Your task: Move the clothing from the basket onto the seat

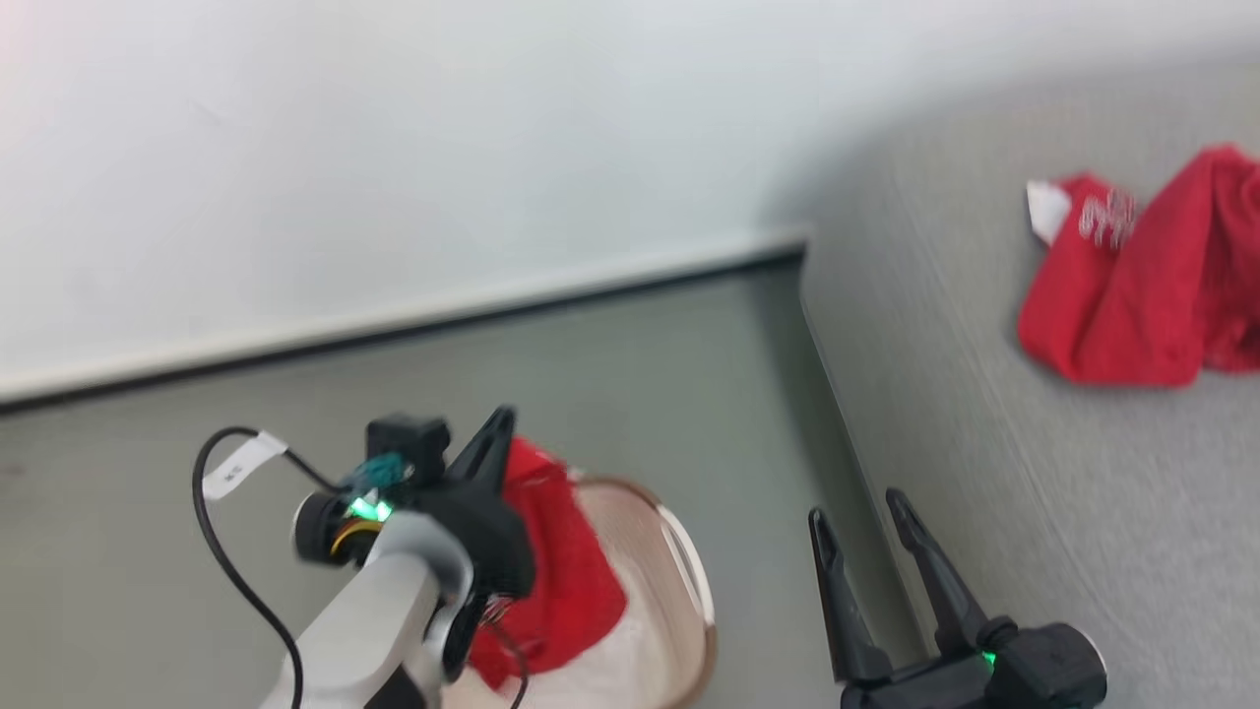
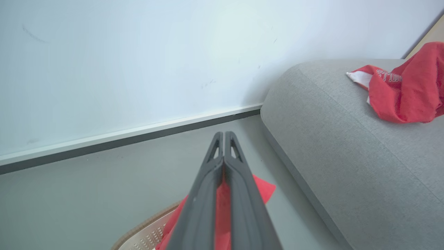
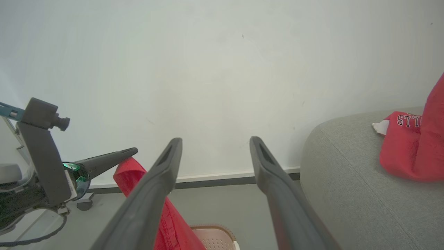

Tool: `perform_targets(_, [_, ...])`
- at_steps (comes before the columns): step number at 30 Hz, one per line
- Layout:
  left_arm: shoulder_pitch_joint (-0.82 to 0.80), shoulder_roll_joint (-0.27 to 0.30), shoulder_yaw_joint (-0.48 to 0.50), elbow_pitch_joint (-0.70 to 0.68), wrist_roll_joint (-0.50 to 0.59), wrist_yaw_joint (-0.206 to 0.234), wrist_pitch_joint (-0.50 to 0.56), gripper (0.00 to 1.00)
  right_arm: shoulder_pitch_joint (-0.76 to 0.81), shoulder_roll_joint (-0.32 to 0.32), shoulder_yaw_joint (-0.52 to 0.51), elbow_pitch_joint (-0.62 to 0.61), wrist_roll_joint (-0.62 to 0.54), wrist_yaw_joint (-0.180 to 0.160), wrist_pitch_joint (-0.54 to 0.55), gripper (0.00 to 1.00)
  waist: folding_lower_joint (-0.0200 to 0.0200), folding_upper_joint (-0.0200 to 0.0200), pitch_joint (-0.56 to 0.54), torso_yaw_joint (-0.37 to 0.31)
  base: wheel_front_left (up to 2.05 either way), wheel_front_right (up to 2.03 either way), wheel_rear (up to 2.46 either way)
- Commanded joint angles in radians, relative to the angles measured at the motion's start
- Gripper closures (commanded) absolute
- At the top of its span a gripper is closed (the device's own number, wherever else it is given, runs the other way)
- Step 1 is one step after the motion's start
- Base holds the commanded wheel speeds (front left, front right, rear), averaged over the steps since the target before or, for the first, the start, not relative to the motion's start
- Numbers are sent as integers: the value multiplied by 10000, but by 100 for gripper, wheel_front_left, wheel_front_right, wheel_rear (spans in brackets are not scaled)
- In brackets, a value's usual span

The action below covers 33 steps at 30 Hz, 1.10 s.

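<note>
The clothes (image 1: 1132, 295) are bright red with white lettering and trim, the sofa (image 1: 1083, 512) coarse woven grey, and the basket (image 2: 147, 238) cream, dotted with small holes, brown-rimmed.

White block lettering on the red garment (image 3: 402, 149) lying on the grey sofa (image 3: 347, 187): it sits upside down in the right wrist view, and "LLS" is clear, with the rest cut off by a fold. The left wrist and head views blur that print beyond reading. The white tag (image 1: 241, 466) on the black cable (image 1: 212, 551) carries tiny dark print, too small to read.
</note>
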Motion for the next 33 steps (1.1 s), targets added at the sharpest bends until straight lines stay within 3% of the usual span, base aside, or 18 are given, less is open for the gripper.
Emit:
perform_targets(1, [-63,-1,-115,-405,-198,168,37,100,160,-12,18,-12,-68,1,1,0,4,3,-1660,1167,0,0,0])
perform_targets(7, [-711,0,-172,-1730,-287,664,383,100,288,-12,176,73,14,1,1,0,4,3,-2063,1494,0,0,0])
perform_targets(12, [-1302,105,-108,-2386,-223,812,648,100,232,-12,354,179,60,1,1,0,4,3,-2251,1590,0,0,0])
perform_targets(33, [-2763,42,-378,-2568,-417,617,810,100,183,-12,551,547,262,1,2,0,4,3,-2522,1267,0,0,0])
